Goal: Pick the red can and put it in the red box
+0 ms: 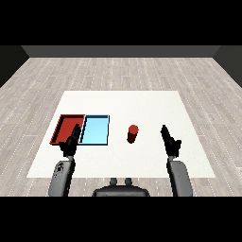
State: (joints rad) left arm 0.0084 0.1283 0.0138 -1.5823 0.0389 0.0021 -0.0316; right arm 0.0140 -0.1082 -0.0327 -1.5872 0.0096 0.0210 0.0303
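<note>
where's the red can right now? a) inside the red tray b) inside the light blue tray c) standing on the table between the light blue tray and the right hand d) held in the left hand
c: the red can stands upright on the white table, right of the light blue tray and left of the right hand, which is apart from it.

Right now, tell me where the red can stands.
The red can stands upright on the white table, right of the light blue tray, left of the right hand.
</note>
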